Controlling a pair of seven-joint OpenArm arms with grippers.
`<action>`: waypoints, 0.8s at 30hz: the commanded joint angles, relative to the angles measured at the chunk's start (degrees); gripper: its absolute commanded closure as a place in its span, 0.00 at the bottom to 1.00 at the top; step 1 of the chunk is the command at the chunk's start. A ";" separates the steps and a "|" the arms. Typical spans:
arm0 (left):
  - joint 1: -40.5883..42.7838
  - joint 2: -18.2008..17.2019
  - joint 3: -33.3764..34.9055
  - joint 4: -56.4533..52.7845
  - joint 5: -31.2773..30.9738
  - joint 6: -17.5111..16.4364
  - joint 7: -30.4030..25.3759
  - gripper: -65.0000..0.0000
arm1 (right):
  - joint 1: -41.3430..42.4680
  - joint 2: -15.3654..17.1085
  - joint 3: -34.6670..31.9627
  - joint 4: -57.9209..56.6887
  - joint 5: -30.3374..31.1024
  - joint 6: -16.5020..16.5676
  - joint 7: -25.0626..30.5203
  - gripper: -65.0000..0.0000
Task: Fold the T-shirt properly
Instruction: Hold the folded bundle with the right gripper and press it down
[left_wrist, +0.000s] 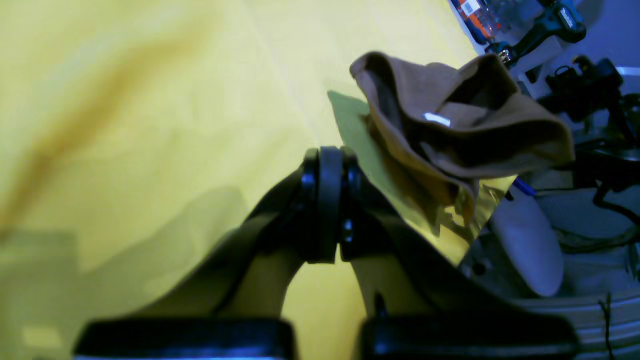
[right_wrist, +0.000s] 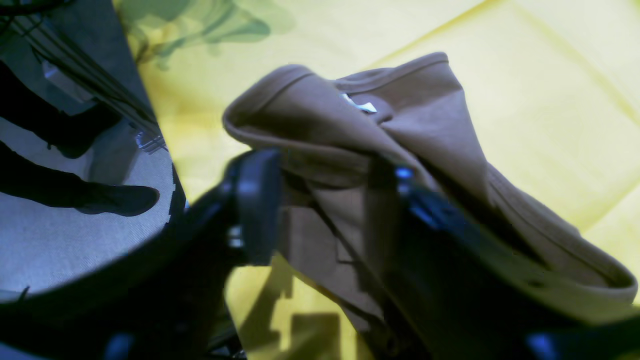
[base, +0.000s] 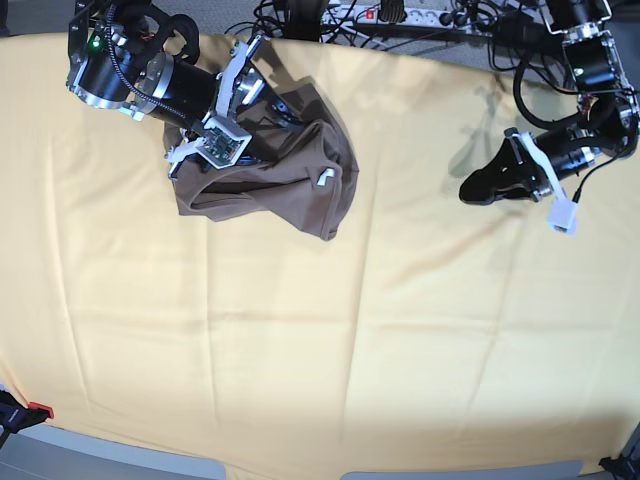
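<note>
Bunching under the right gripper (right_wrist: 320, 200): T-shirt (base: 290, 170), crumpled on the cloth (base: 320, 350), fingers spread astride its fabric, likely seeking an edge. Left gripper (base: 478, 188): pressed together, empty, parked aside.

Base: overhead, straight down on counter (base: 300, 380). Wrist views: low, close behind each pincer. All three share T-shirt (base: 290, 170), upper left in base; right wrist nearest.
</note>
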 joint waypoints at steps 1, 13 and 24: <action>-0.57 -0.90 -0.39 0.90 -1.84 -0.02 -1.14 1.00 | 0.46 0.39 0.15 0.81 0.59 0.08 1.49 0.49; -0.28 -0.92 -0.39 0.90 -1.84 0.00 -1.18 1.00 | 3.28 2.69 0.17 0.81 -5.11 0.08 1.51 0.49; -0.28 -0.90 -0.39 0.90 -1.86 0.00 -1.16 1.00 | 3.48 8.66 0.15 0.81 -9.70 0.08 4.85 0.49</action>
